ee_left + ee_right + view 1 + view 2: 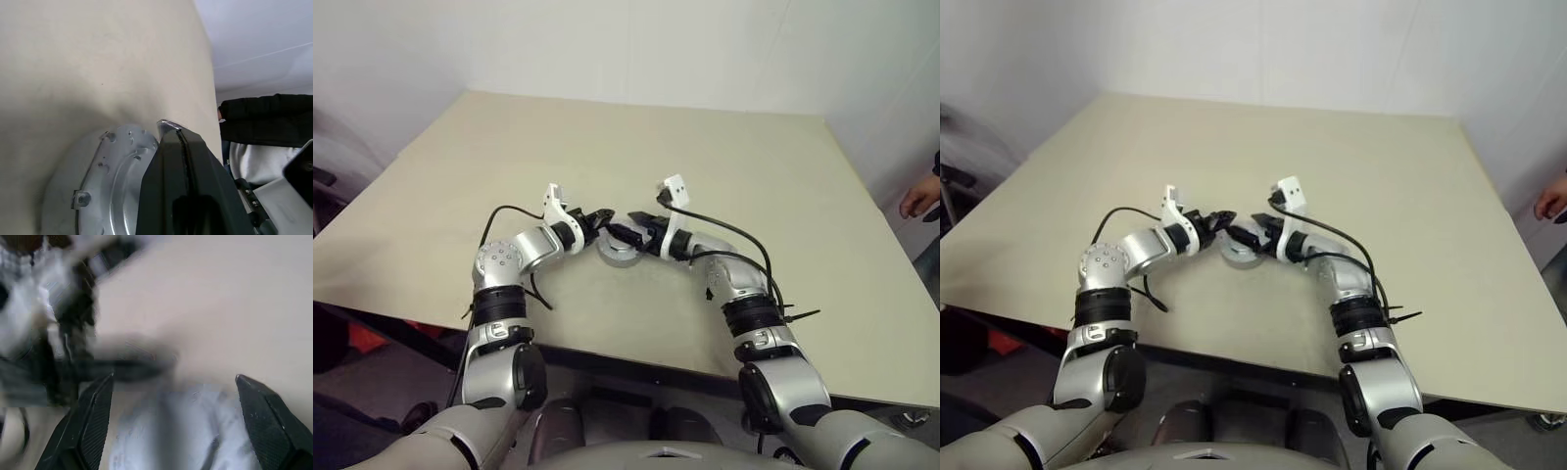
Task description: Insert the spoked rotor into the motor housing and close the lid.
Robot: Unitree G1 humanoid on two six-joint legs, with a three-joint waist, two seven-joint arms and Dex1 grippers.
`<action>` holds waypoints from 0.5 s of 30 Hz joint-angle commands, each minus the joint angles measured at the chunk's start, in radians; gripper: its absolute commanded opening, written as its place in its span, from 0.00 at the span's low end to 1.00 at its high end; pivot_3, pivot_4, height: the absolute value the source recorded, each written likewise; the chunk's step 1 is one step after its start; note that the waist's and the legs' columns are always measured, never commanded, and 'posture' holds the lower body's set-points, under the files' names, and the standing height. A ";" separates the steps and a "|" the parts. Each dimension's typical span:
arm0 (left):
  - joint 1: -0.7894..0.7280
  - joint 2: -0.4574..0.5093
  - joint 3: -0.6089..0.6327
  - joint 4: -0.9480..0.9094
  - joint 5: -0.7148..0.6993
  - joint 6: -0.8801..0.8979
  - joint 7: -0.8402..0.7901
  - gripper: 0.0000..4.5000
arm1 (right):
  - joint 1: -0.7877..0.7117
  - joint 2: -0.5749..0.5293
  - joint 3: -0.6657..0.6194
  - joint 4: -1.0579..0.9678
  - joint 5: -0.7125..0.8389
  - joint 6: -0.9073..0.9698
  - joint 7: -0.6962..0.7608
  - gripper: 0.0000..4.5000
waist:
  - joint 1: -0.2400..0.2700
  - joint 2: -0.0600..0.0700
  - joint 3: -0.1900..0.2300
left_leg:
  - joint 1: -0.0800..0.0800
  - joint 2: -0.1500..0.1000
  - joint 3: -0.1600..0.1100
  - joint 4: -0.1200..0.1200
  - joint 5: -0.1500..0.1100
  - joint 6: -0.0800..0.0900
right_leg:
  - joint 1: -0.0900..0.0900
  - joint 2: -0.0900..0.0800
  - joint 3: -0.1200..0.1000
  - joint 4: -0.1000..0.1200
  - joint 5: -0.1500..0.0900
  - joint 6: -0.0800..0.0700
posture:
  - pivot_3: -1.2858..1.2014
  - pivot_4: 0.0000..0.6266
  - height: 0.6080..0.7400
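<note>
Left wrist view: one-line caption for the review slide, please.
Left gripper, jaws shut, hovers above the silvery lid lying on the beige table.

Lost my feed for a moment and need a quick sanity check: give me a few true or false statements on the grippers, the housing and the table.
1. The left gripper is shut above the round metal part. True.
2. The right gripper is clamped shut. False: its fingers stand wide apart, holding nothing.
3. The round metal part sits on the table between the two grippers. True.
4. The round metal part lies at the table's far edge. False: it is near the robot's side.
5. A person's hand shows past the table's right edge. True.
</note>
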 commanded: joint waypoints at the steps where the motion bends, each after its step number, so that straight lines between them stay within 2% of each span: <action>1: -0.005 -0.009 -0.022 0.018 0.003 0.036 0.000 0.00 | -0.047 0.005 -0.020 -0.076 0.035 -0.031 -0.006 0.99 | 0.005 -0.001 -0.001 | 0.000 0.001 0.000 0.001 0.000 0.000 | 0.002 0.000 -0.001 0.000 0.000 0.000 | 0.52 0.00 1.00; 5: 0.001 -0.030 0.001 0.034 -0.017 0.064 0.019 0.00 | -0.044 0.010 -0.017 -0.077 0.035 -0.036 -0.013 0.99 | 0.007 -0.001 -0.001 | 0.009 0.000 0.001 0.000 -0.001 0.000 | 0.010 0.000 -0.001 -0.001 -0.001 0.000 | 0.52 0.00 1.00; 15: 0.015 -0.041 0.008 0.020 -0.009 0.062 0.033 0.00 | -0.065 -0.018 -0.036 -0.044 0.041 0.035 -0.073 0.99 | 0.015 -0.001 -0.001 | 0.008 -0.004 0.000 0.000 -0.001 0.002 | 0.010 -0.005 -0.001 -0.001 -0.001 0.002 | 0.52 0.00 1.00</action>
